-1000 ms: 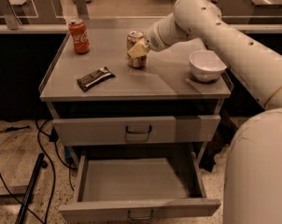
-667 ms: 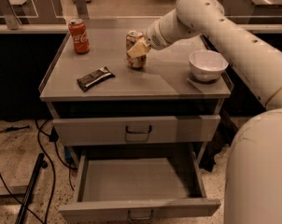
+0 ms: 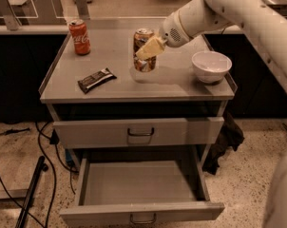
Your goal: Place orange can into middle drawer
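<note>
While the end effector is clamped across its side, orange can is upright, mid-desk. Middle drawer: pulled open, below. Upper drawer: closed. Red cola can: back left. Wrapped snack bar: front left. White bowl: right.

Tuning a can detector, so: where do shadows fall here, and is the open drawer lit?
Camera view: dim, warm light; the gripper, shut on the orange can mid-tabletop, throws with its arm a soft shadow towards the bowl; the middle drawer floor is evenly lit, its rear dark.
</note>
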Action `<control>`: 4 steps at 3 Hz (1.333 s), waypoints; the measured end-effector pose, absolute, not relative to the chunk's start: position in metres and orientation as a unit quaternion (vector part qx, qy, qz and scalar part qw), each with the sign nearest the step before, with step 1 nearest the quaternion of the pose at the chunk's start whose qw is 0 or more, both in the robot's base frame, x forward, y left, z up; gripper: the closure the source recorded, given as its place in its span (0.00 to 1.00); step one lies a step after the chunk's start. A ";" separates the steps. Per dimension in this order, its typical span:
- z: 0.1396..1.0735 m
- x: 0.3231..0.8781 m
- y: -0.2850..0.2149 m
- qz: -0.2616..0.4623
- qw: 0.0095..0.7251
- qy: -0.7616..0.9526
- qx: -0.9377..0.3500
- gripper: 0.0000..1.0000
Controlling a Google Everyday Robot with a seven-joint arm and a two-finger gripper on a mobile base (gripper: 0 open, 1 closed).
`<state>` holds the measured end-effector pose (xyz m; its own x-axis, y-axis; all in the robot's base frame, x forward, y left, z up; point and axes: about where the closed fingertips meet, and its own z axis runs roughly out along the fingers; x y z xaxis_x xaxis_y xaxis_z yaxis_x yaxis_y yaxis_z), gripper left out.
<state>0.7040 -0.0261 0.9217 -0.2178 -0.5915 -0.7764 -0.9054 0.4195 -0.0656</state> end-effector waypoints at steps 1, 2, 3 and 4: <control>0.931 0.637 -0.050 0.224 0.370 0.767 -0.474 1.00; 0.922 0.640 -0.046 0.226 0.363 0.768 -0.477 1.00; 0.928 0.629 -0.048 0.218 0.364 0.762 -0.490 1.00; 0.938 0.599 -0.058 0.204 0.374 0.752 -0.504 1.00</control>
<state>0.5992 -0.0579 0.9384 -0.2134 -0.6047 -0.7673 -0.9097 0.4094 -0.0696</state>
